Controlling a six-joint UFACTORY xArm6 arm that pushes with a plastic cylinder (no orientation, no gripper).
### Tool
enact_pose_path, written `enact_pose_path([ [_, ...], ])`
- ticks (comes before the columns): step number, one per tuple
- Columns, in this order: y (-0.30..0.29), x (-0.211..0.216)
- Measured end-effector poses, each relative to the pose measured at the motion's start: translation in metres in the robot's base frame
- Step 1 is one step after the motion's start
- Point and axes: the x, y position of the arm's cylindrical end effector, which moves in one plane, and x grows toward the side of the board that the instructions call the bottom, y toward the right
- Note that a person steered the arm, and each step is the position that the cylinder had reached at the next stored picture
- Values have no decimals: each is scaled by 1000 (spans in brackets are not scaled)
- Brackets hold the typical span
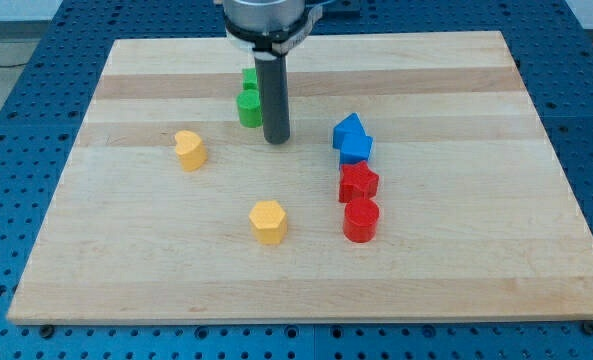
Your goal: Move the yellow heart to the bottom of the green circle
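Hidden and cut-off parts on the bench (456,290)

The arm's housing (271,20) is cropped by the view's top edge, so only its lower end shows. The rod covers the right side of the green circle (248,108) and part of a second green block (249,78) behind it, whose shape cannot be told. The two blue blocks (352,140) overlap, blurring their outlines together.

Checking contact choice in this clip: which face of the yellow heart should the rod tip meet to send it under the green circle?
No grasp is possible, only a push. My tip stands just right of the green circle, away from the yellow heart. The heart lies to the circle's lower left, so I would probably meet its left face and push toward the view's right, stopping below the circle.
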Motion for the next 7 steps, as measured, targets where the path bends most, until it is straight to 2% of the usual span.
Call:
enact_pose_path([
  [1,-9,39],
  [2,-55,60],
  [3,-122,49],
  [4,-140,28],
  [7,-88,18],
])
